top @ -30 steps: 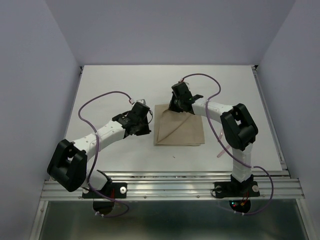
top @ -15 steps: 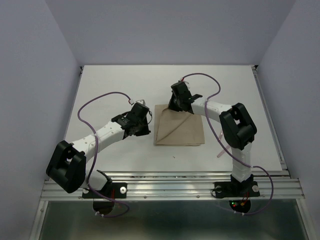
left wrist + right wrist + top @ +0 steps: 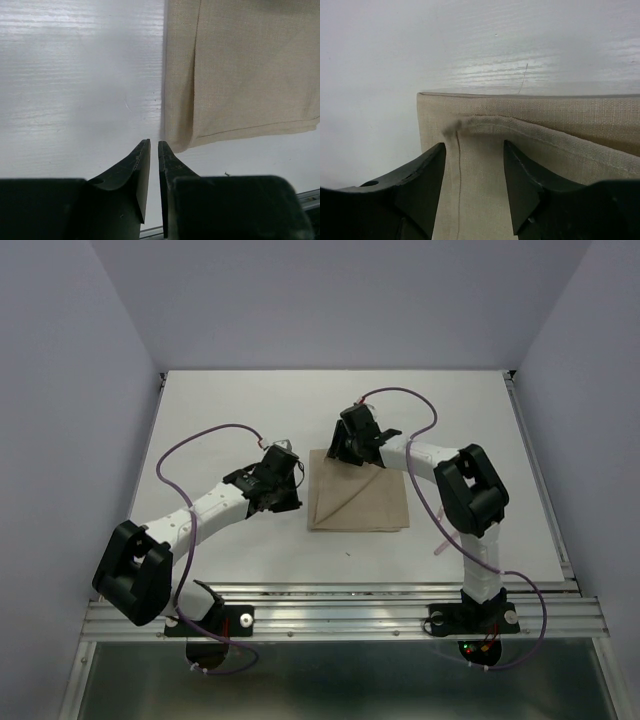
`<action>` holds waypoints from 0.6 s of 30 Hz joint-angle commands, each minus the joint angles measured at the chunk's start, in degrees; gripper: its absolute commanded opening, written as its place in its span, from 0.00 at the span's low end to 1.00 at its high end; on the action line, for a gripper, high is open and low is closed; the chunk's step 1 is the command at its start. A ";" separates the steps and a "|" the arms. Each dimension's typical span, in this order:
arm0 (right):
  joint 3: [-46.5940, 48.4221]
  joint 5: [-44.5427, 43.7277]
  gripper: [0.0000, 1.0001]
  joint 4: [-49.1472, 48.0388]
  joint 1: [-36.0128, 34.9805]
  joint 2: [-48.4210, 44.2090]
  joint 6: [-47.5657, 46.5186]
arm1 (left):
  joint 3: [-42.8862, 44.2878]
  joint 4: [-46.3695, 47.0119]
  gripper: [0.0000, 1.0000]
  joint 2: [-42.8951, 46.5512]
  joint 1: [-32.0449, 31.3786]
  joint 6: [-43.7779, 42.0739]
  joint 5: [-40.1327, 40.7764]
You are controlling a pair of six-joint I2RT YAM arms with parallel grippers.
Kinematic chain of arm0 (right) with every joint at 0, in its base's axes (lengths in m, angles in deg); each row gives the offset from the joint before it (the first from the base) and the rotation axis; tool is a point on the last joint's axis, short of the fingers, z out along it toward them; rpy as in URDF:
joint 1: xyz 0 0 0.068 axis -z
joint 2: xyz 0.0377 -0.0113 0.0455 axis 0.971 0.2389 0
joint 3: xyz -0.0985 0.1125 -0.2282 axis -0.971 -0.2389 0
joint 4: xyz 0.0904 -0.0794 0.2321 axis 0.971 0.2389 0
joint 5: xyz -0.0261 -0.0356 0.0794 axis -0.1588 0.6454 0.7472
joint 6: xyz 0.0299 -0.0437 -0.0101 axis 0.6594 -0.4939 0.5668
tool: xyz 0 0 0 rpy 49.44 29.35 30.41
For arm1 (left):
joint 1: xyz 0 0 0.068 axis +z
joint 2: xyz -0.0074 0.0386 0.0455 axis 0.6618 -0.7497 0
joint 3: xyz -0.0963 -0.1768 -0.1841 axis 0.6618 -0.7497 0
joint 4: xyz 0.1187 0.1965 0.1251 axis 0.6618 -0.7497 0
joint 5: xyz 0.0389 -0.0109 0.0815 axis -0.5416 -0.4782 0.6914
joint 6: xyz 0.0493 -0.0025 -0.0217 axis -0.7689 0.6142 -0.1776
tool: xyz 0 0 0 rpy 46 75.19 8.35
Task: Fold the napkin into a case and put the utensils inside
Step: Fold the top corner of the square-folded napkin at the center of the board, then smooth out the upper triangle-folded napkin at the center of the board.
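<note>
The beige napkin (image 3: 365, 502) lies folded flat at the table's middle, a diagonal flap across its top. My right gripper (image 3: 340, 452) hovers over its far left corner, open; in the right wrist view (image 3: 473, 145) the jaws straddle a puckered fold of napkin (image 3: 545, 120) without pinching it. My left gripper (image 3: 296, 504) hovers above the table just off the cloth's left edge. Its jaws (image 3: 154, 142) are only a narrow slit apart, nothing between them, tips beside a napkin (image 3: 250, 75) corner. A thin pale pinkish piece (image 3: 438, 548), perhaps one of the utensils, shows by the right arm.
White table (image 3: 230, 410) with walls left, right and behind. A metal rail (image 3: 340, 605) runs along the near edge, where both arm bases stand. Purple cables loop above each arm.
My right gripper has opened, letting go of the napkin corner, and shifted slightly left. The left arm has hardly moved.
</note>
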 commanded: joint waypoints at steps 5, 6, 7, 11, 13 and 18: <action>-6.26 -9.84 0.52 -1.54 1.19 -14.55 -3.37 | 3.88 1.79 0.25 -2.22 -0.01 -1.69 -2.97; -7.66 -10.10 0.50 -1.63 1.19 -15.87 -3.63 | 4.14 2.05 0.25 -2.57 -0.01 -1.86 -3.33; -8.98 -10.37 0.48 -1.54 1.89 -17.19 -3.90 | 4.41 2.40 0.25 -3.27 -0.01 -1.95 -3.59; -16.27 -9.49 0.23 -1.45 4.17 -21.07 -4.34 | 4.50 6.61 0.22 -5.12 -0.10 -2.30 -10.34; -17.96 -9.23 0.18 -1.45 5.84 -21.86 -4.08 | 4.58 8.03 0.18 -6.78 -0.09 -2.48 -12.11; -19.11 -7.38 0.08 -0.84 9.71 -21.60 -4.95 | 4.41 9.52 0.00 -9.70 -0.71 -3.79 -16.51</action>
